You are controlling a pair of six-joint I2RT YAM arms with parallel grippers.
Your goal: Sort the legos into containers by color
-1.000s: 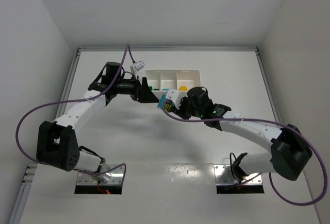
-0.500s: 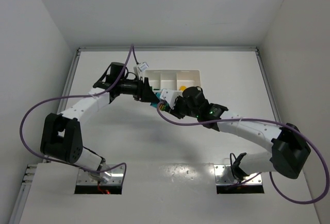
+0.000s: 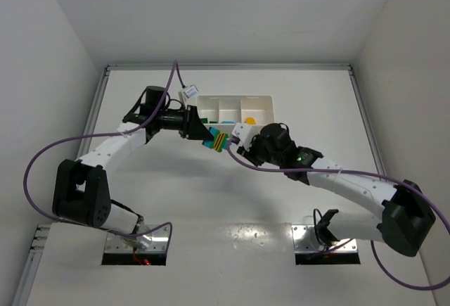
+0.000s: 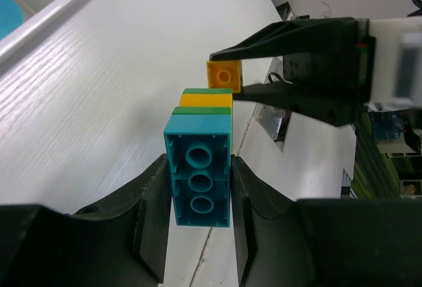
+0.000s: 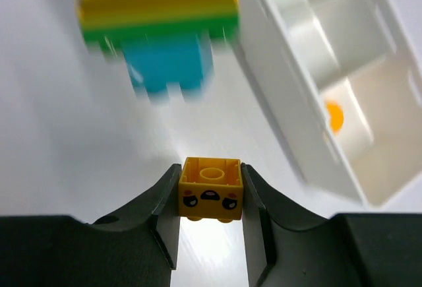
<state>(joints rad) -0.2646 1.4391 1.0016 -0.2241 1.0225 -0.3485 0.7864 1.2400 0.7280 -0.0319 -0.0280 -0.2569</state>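
Cyan-green-yellow clump (image 4: 198, 168) and separate yellow brick (image 5: 211, 185) hang beside the white tray (image 3: 235, 97).

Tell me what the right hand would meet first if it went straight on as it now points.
Probably the multicoloured clump in the left hand, ahead of its own yellow brick; depth is unclear.

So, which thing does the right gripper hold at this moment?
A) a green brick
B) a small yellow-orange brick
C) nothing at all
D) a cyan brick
B: in the right wrist view the right gripper is shut on a small yellow-orange brick, while the left gripper clamps the multicoloured clump.
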